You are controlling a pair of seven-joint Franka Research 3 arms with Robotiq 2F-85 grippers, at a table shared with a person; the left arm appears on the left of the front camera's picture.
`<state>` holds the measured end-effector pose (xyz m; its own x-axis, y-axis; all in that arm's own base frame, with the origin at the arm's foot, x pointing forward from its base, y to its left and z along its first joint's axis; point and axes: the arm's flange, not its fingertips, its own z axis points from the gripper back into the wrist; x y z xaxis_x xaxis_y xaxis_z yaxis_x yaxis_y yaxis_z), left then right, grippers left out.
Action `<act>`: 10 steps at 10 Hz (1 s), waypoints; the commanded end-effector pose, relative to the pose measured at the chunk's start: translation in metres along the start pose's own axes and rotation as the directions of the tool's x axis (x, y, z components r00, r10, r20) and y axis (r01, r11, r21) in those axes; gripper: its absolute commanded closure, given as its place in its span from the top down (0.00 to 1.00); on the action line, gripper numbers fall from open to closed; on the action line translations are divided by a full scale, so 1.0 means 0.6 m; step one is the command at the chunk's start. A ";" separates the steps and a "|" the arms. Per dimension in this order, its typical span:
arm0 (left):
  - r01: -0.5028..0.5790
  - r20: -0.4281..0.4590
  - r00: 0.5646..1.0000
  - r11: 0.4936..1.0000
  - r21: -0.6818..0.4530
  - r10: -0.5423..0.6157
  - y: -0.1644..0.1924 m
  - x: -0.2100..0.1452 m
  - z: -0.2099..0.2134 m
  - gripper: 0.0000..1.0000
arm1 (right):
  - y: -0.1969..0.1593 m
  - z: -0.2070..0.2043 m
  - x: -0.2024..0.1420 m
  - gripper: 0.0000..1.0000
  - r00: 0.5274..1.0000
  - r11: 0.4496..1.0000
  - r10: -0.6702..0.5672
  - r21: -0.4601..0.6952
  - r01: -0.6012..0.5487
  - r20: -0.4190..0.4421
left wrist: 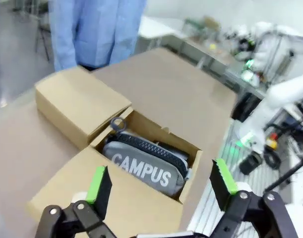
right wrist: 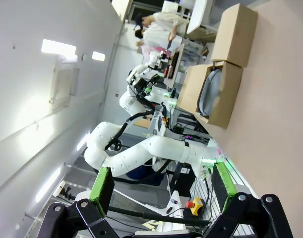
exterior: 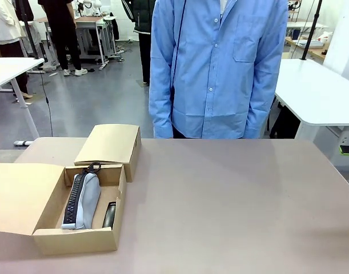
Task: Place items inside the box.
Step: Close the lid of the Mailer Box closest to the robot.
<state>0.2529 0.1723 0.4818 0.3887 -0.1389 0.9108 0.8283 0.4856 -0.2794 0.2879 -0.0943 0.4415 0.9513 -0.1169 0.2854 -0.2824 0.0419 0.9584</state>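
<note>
**Pouch and dark item in the open box**

At the near left corner of the desk (exterior: pixel 220 194) we see an open cardboard box (exterior: pixel 77 240) with its lid folded out to the left. A grey zip pouch (exterior: pixel 83 201) lies lengthwise inside it, its black zipper facing left; from our left wrist the word "CAMPUS" reads across its side. Just right of the pouch, against the box's right wall, lies a slim black item (exterior: pixel 109 215) that we cannot identify. A second, closed cardboard box (exterior: pixel 110 145) stands touching the far side of the open one.

Our left gripper (left wrist: pixel 161 183) is held back from the open box, pointing toward it, fingers (left wrist: pixel 98 184) spread wide and empty. Our right gripper (right wrist: pixel 162 184) is off the desk's edge, fingers wide and holding nothing.

A person in a blue shirt (exterior: pixel 217 68) stands at the far side.
</note>
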 end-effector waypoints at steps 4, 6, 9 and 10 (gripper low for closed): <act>0.724 -0.098 0.686 0.689 -0.003 -0.721 0.100 -0.040 -0.027 1.00 | 0.004 -0.003 0.000 1.00 1.000 1.000 0.009 0.006 -0.009 -0.009; 0.580 -0.083 0.804 0.807 -0.113 -0.589 0.079 -0.012 -0.038 1.00 | 0.004 -0.003 0.000 1.00 1.000 1.000 0.009 0.006 -0.009 -0.009; 0.697 -0.222 0.687 0.714 -0.069 -0.692 0.131 -0.034 -0.029 1.00 | 0.004 -0.003 0.000 1.00 1.000 1.000 0.009 0.006 -0.009 -0.009; 0.684 -0.242 0.686 0.722 -0.105 -0.686 0.165 -0.040 -0.018 1.00 | 0.004 -0.003 0.000 1.00 1.000 1.000 0.009 0.006 -0.009 -0.009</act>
<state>0.3138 0.1984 0.4380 -0.1944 -0.5887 0.7847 0.9046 0.2017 0.3755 0.2880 -0.0942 0.4415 0.9513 -0.1164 0.2854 -0.2824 0.0419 0.9584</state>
